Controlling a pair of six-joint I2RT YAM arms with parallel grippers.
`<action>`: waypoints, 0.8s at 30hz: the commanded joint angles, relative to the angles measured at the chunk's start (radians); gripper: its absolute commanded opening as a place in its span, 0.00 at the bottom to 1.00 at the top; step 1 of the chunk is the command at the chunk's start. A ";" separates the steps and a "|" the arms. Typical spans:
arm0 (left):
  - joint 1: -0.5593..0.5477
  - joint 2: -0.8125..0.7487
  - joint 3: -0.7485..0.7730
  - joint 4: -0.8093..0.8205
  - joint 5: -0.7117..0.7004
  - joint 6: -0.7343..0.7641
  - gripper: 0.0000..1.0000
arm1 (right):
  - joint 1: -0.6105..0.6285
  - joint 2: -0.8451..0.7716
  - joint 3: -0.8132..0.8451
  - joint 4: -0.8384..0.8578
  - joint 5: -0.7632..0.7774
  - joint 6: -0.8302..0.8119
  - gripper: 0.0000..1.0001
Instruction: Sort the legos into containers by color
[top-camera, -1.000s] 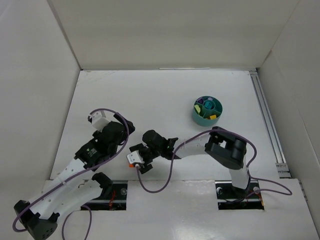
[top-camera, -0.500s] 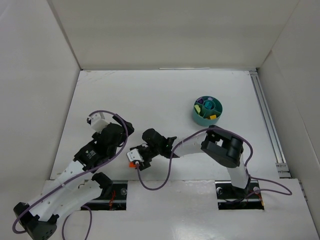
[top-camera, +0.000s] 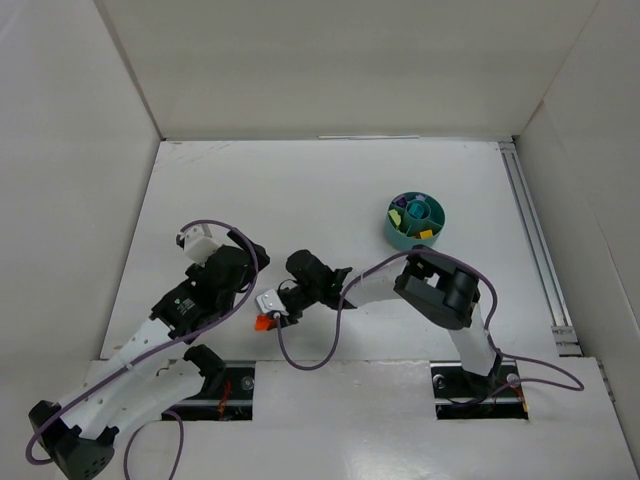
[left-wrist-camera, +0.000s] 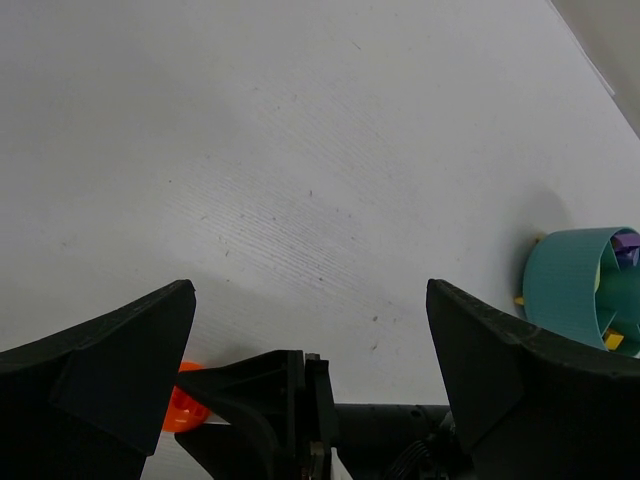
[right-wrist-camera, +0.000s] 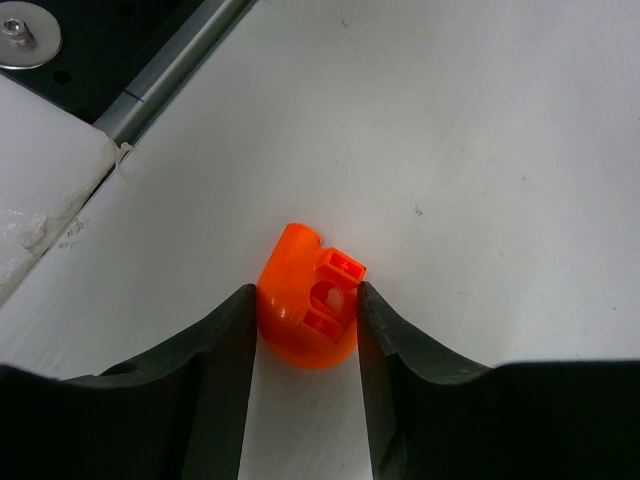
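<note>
The orange lego (right-wrist-camera: 308, 305) lies on the white tabletop (top-camera: 300, 190), close to the near edge and between the two arms. It is a small rounded piece with a boxy, hollow-looking part facing up. The right tool (right-wrist-camera: 304, 287) has it pinched: the two dark fingers (right-wrist-camera: 225, 370) press against opposite sides of the piece, one on each flank, and I see no gap on either side in the right wrist view. The piece rests on the tabletop rather than hanging in the air. From above, the right arm reaches across towards the left, with its tool low over that spot.

The left tool (left-wrist-camera: 308, 285) is spread wide and holds nothing. It hovers above bare tabletop just left of the right tool. In its own wrist view the orange lego peeks out at the bottom beside the other arm's black tool.

The teal cup (top-camera: 417, 221) stands well apart from the orange lego, farther back and over to the right. It is upright, with inner dividers around a central ring. Small legos lie in its sections: purple ones at the far side, a yellow one at the near side, and something pale green on the left. Which section holds what beyond that is too small to tell.

A metal rail (top-camera: 535, 240) runs along the right edge of the tabletop. Purple cables (top-camera: 310, 360) loop around both arms.
</note>
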 joint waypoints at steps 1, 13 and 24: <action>0.001 -0.006 -0.004 0.020 -0.012 0.002 1.00 | -0.002 0.041 0.015 -0.019 -0.052 -0.003 0.44; 0.001 -0.006 -0.004 0.029 -0.003 0.011 0.98 | -0.011 -0.161 -0.030 -0.008 -0.006 -0.003 0.31; 0.001 -0.015 -0.004 0.029 -0.003 0.011 0.98 | -0.149 -0.397 -0.194 0.041 0.054 0.062 0.28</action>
